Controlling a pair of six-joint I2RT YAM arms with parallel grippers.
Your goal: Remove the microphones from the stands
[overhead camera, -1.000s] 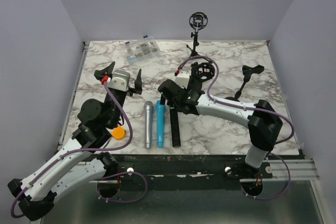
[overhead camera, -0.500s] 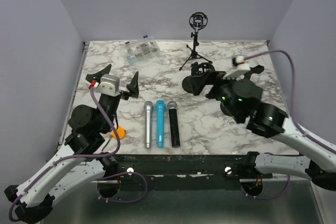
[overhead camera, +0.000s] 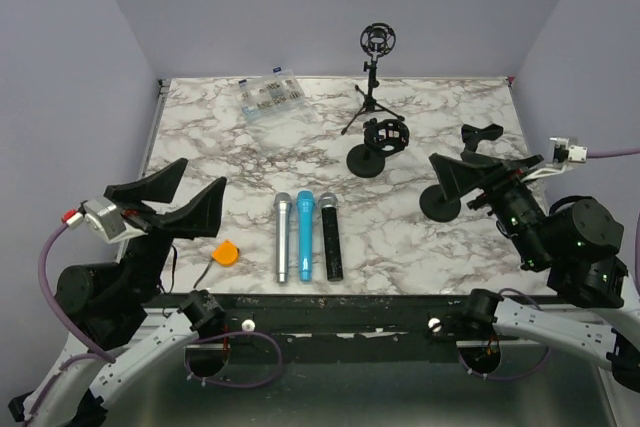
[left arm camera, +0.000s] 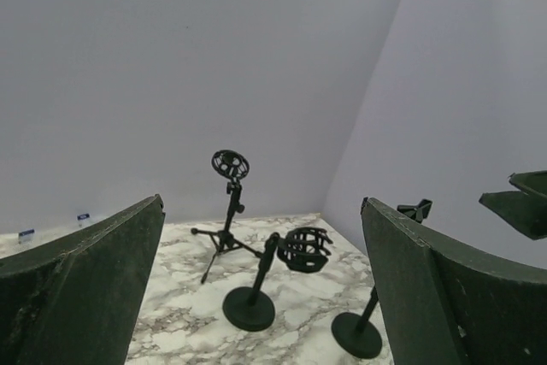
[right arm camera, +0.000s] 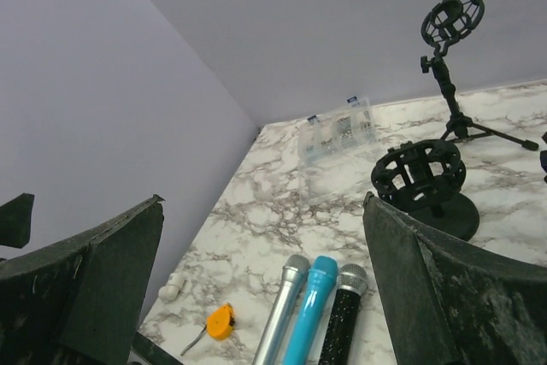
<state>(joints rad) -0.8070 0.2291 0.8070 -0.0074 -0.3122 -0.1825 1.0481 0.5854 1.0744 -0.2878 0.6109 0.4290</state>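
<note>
Black microphone [overhead camera: 331,237] lies flat on marble table [overhead camera: 440,247], just beside blue microphone [overhead camera: 304,235]. Silver microphone [overhead camera: 282,237] beyond. Shock-mount stand [overhead camera: 383,139] behind sits empty. My left gripper [overhead camera: 203,173] and right gripper [right arm camera: 262,203] spread wide, holding nothing, at near edge. Removal looks done. Stay high, clear of mics.

Plain lilac walls [overhead camera: 300,7], marble table [overhead camera: 440,112]

Left claw [overhead camera: 190,192] spread wide, right claw [overhead camera: 462,179] likewise (both empty), arms raised high
</note>
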